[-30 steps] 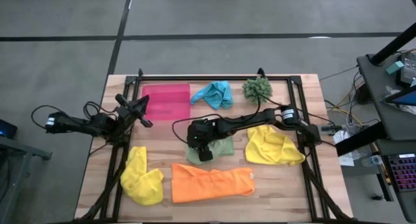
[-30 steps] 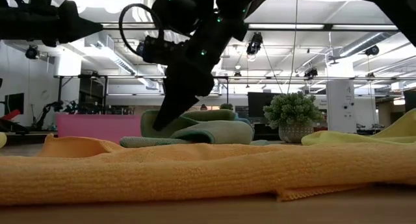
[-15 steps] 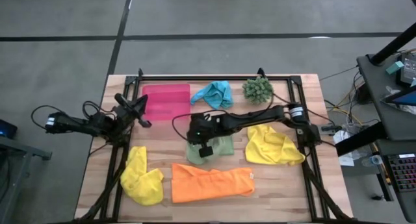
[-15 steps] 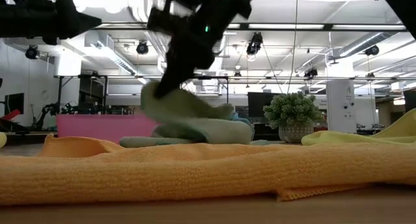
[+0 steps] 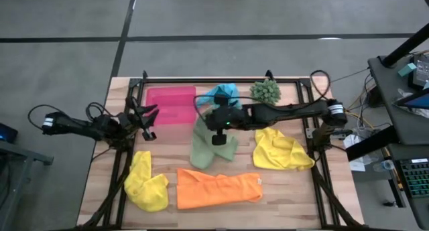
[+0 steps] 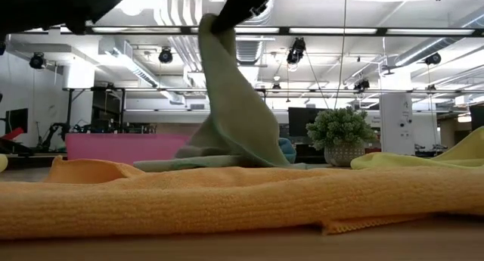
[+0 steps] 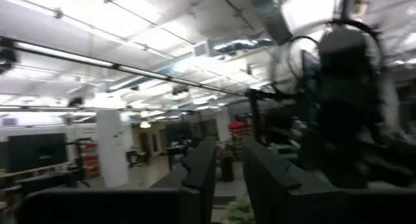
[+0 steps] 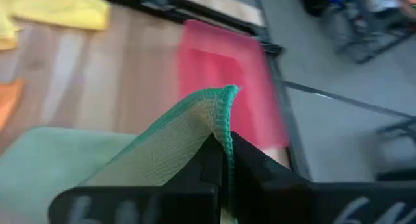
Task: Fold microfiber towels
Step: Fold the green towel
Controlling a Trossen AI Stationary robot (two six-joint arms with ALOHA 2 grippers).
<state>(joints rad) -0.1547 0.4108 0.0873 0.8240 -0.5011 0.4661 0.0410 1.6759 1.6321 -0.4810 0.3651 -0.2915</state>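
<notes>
My right gripper (image 5: 204, 120) reaches over the table's middle, shut on the light green towel (image 5: 210, 148). In the low view that towel (image 6: 236, 110) hangs like a tent from the gripper (image 6: 219, 20). My left gripper (image 5: 148, 121) hovers beside the pink tray (image 5: 171, 105), slightly open with nothing between its fingers (image 7: 229, 172). An orange towel (image 5: 218, 189) and a bunched yellow towel (image 5: 147, 181) lie along the near edge. A second yellow towel (image 5: 281, 150) lies at the right. A turquoise towel (image 5: 224, 96) lies at the far side. My right gripper pinches a hemmed edge (image 8: 225, 117) of the green towel between its two fingers (image 8: 205, 169); the hem pokes out past the fingertips. The fingers slant down toward the table's left. The towel hangs slack below them, and its lower end (image 6: 227, 161) lies on the table.
A spiky green plant ball (image 5: 265, 90) stands at the far right next to the turquoise towel. A black frame (image 5: 305, 97) runs around the wooden table. The orange towel (image 6: 242, 200) fills the foreground of the low view.
My right gripper took hold of the green towel, then rose and moved toward the far edge. One end of the towel has been lifted high while the other has stayed on the table. My left gripper has opened a little.
</notes>
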